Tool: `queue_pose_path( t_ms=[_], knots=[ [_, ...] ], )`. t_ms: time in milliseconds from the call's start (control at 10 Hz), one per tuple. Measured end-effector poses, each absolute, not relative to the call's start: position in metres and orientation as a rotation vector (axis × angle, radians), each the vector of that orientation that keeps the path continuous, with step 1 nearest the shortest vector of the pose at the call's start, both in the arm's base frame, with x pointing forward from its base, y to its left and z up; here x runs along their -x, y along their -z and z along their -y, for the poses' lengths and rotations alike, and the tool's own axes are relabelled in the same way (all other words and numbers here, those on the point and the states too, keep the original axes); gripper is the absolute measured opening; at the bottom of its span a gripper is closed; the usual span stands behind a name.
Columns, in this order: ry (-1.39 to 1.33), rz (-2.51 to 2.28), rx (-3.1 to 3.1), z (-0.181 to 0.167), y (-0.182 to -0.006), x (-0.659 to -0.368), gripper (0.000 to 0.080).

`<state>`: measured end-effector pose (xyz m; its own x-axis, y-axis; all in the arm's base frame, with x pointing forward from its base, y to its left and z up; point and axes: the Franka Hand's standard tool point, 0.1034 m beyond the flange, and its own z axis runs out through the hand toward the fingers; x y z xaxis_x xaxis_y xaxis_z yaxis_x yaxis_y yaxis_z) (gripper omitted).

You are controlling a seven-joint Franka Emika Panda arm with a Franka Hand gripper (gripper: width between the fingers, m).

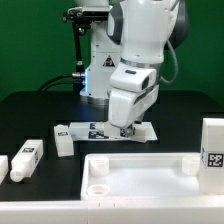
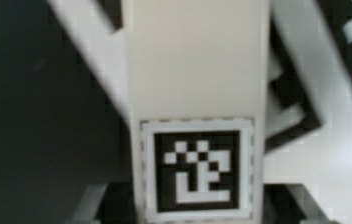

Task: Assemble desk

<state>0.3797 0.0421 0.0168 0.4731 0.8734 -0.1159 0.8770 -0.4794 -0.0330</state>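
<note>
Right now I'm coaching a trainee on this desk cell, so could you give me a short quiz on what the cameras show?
1. True or false: the claw hangs over the tabletop panel.
2. In the wrist view, what lies between the claw's fingers? A) a tagged white leg B) the tabletop panel C) nothing
3. Fill in: the upright leg stands at the exterior view's ____ edge.

Key
1. False: it is down at the marker board, beyond the tabletop panel.
2. A
3. right
</note>
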Motion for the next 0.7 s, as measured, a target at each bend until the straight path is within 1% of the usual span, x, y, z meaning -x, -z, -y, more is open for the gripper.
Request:
queue_pose_path(
  t_ms=[100,200,300,400,700],
  knots=[
    [0.13,-1.505,-2.704,-0.053,-0.023,-0.399,0.0284],
    [0.096,-1.23,-2.831,-0.062,-0.025,-0.404,0.0284],
    [0.065,-0.989,-2.916,-0.077,-0.026,-0.404,0.0284],
    [0.064,-0.885,-2.948,-0.082,-0.026,-0.402,0.0284],
    [0.06,-0.613,-3.022,-0.079,-0.025,-0.402,0.0284]
  ],
)
